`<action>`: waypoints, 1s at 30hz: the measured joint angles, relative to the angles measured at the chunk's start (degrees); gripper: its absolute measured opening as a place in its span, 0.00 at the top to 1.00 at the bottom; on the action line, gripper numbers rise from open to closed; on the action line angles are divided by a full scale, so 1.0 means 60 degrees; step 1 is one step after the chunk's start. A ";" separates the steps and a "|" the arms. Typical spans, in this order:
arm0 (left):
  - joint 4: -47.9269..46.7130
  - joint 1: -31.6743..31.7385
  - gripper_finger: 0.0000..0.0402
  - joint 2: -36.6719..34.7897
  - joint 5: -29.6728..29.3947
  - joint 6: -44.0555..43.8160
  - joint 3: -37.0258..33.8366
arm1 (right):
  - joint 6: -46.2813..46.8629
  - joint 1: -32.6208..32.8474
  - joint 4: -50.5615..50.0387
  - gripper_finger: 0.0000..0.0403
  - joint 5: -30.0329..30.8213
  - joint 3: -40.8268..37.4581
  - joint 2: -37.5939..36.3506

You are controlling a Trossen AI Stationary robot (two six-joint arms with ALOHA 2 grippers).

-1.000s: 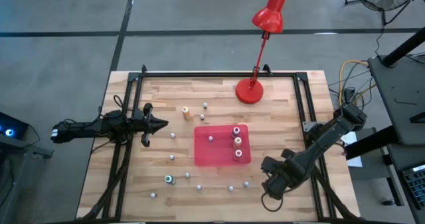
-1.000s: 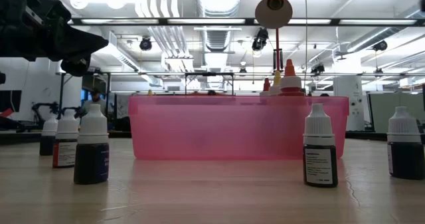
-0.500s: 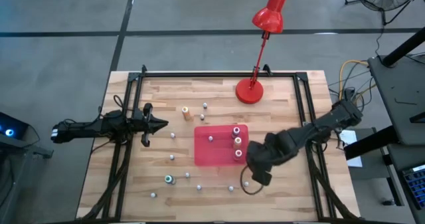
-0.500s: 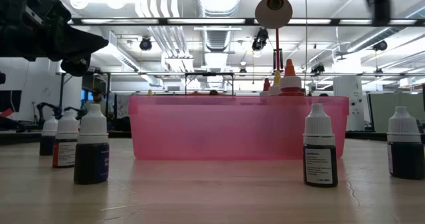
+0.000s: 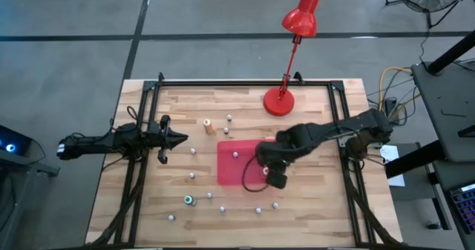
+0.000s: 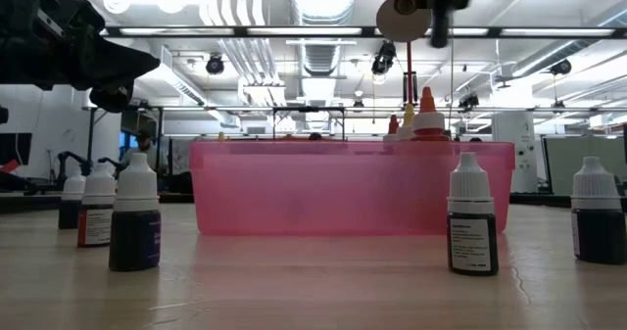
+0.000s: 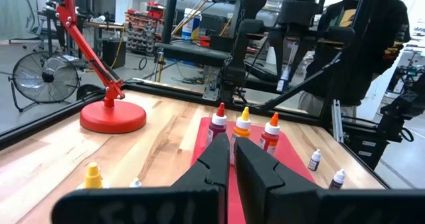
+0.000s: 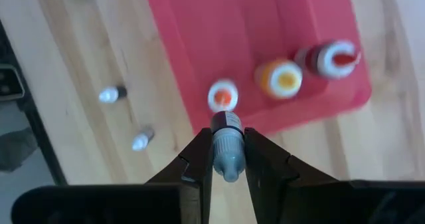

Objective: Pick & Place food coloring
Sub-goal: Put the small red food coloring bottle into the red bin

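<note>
Counter: the pale wooden plank counter [image 5: 178, 198] carries scattered small food coloring bottles, a red desk lamp [image 5: 286, 72] at the far edge.
Tray: the red flat rectangular plastic tray [image 5: 231, 174] holds three larger orange, yellow and red-capped bottles [image 8: 287, 76] in a row.
Right end effector [image 8: 228, 159]: clamped narrow on a tiny grey-capped food coloring bottle [image 8: 227, 144]; it has swung in from the counter's near right corner and now hangs over the tray's edge.
Meaning: carry is still under way; release into the tray likely follows.
Left end effector [image 7: 231, 165]: closed, empty, parked at the left side.
</note>
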 joint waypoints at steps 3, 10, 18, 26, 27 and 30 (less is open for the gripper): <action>0.0000 -0.0001 1.00 0.0000 0.0000 0.0000 0.0000 | -0.0613 -0.0263 -0.0029 0.85 -0.0004 0.0605 0.0522; -0.0004 -0.0002 1.00 0.0000 0.0000 0.0000 0.0000 | -0.1806 -0.0830 -0.0291 0.85 -0.0015 0.2263 0.1876; -0.0007 -0.0003 1.00 -0.0004 0.0000 0.0000 0.0000 | -0.2757 -0.1519 -0.0735 0.85 -0.0044 0.4007 0.3559; -0.0007 -0.0003 1.00 0.0000 0.0000 0.0000 0.0000 | -0.3170 -0.1684 -0.0981 0.85 -0.0393 0.4610 0.4647; -0.0011 0.0000 1.00 -0.0004 0.0000 0.0000 0.0000 | -0.3197 -0.1683 -0.0971 0.85 -0.0404 0.4627 0.4747; -0.0008 -0.0002 1.00 -0.0001 0.0000 0.0000 0.0000 | -0.3301 -0.1687 -0.0956 0.85 -0.0400 0.4622 0.4947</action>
